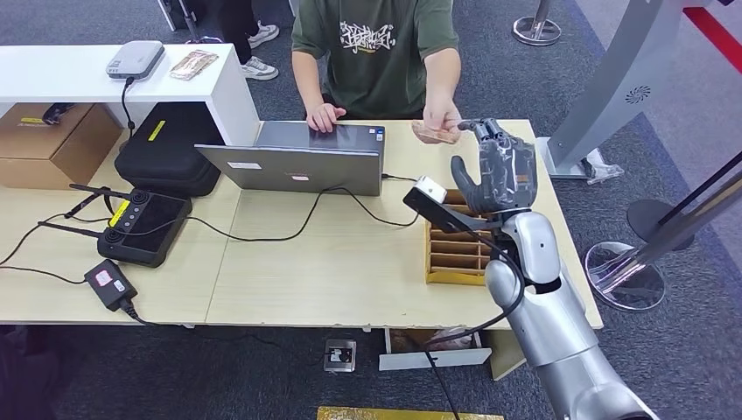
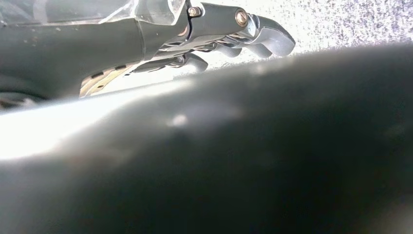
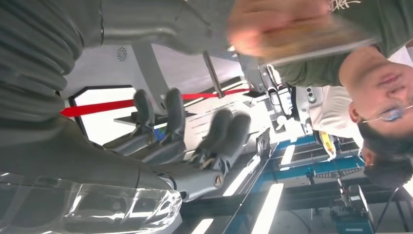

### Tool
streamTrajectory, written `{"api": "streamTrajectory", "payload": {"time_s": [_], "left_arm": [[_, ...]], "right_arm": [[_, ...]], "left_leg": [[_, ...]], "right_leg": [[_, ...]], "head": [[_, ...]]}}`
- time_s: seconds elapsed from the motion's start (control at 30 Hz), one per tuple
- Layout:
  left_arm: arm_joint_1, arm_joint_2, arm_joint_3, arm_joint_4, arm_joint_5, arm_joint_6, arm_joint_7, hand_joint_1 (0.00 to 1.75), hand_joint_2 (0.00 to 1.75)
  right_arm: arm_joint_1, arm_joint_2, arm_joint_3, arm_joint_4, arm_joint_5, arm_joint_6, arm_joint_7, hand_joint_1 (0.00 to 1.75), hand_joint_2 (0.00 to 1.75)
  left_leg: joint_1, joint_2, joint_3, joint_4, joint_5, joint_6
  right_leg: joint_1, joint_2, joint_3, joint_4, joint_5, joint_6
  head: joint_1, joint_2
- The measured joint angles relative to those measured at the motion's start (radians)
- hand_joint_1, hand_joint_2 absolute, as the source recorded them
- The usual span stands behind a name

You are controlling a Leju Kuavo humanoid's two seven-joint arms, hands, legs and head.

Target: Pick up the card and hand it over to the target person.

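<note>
So the right hand (image 1: 499,166) was up at the table's (image 1: 332,262) far right edge, fingers spread, holding nothing; the card (image 1: 431,133) sat in the person's hand (image 1: 440,118) just left of it; left hand (image 2: 229,34) fingers curled, empty.

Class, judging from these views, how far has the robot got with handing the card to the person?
Done: the card sits in the person's hand. In hand: the right hand, raised beside it with fingers apart, holds nothing. Left: apparently only lowering that arm away from the card box.
</note>
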Motion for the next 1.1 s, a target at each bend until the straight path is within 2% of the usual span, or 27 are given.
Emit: {"api": "streamTrajectory", "payload": {"time_s": [0.13, 0.27, 0.4, 0.47, 0.57, 0.77, 0.9, 1.1], "left_arm": [[0.0, 0.0, 0.004, 0.0, 0.0, 0.003, 0.004, 0.0, 0.0], [-0.001, 0.001, 0.012, 0.0, 0.002, 0.002, 0.008, 0.0, 0.0], [0.0, 0.008, 0.013, 0.001, -0.004, -0.018, 0.014, 0.0, 0.0], [0.001, 0.01, 0.013, 0.001, -0.007, -0.025, 0.013, 0.0, 0.0], [0.002, 0.002, 0.012, 0.0, -0.011, -0.023, 0.008, 0.0, 0.0], [0.003, -0.009, 0.014, 0.003, -0.012, -0.034, -0.004, 0.0, 0.0], [0.004, -0.021, -0.001, 0.001, -0.031, -0.047, 0.004, 0.0, 0.0], [0.01, -0.026, -0.027, -0.001, -0.06, -0.053, -0.005, 0.0, 0.0]], "right_arm": [[0.018, 0.018, -0.002, 0.01, -0.06, -0.009, -0.032, 0.0, 1.75], [0.08, 0.053, -0.033, 0.022, -0.387, 0.077, -0.186, 0.0, 1.75], [0.231, 0.06, -0.095, 0.007, -0.768, 0.18, -0.343, 0.0, 1.75], [0.305, 0.07, -0.127, -0.02, -0.875, 0.2, -0.386, 0.0, 1.75], [0.365, 0.081, -0.155, -0.05, -0.978, 0.227, -0.41, 0.0, 1.75], [0.453, 0.128, -0.185, -0.086, -1.077, 0.242, -0.421, 0.0, 1.75], [0.501, 0.169, -0.208, -0.111, -1.066, 0.227, -0.413, 0.0, 1.75], [0.557, 0.184, -0.252, -0.146, -1.023, 0.231, -0.42, 0.0, 1.75]], "left_leg": [[0.0, 0.0, 0.0, 0.0, 0.0, 0.0], [0.0, 0.001, 0.002, -0.002, 0.0, 0.0], [0.001, -0.003, 0.002, -0.002, 0.0, 0.0], [0.001, -0.004, 0.003, -0.002, 0.0, 0.0], [0.001, -0.005, 0.002, -0.002, 0.0, 0.0], [0.001, -0.003, 0.002, -0.002, 0.0, 0.0], [0.0, -0.003, 0.001, -0.002, -0.001, 0.0], [0.0, -0.003, 0.001, -0.001, -0.001, 0.0]], "right_leg": [[0.0, 0.0, 0.0, 0.0, 0.0, 0.0], [0.001, 0.001, 0.002, -0.002, 0.001, 0.0], [0.001, -0.003, 0.004, -0.002, -0.001, 0.0], [0.001, -0.005, 0.004, -0.003, -0.001, 0.0], [0.001, -0.005, 0.004, -0.003, -0.001, 0.0], [0.001, -0.004, 0.004, -0.003, -0.001, 0.0], [0.0, -0.003, 0.002, -0.002, -0.001, 0.0], [0.0, -0.004, 0.002, -0.002, -0.002, 0.0]], "head": [[0.0, 0.0], [0.0, 0.0], [0.0, 0.0], [0.0, 0.0], [0.0, 0.0], [0.0, 0.0], [0.0, 0.0], [0.0, 0.0]]}}
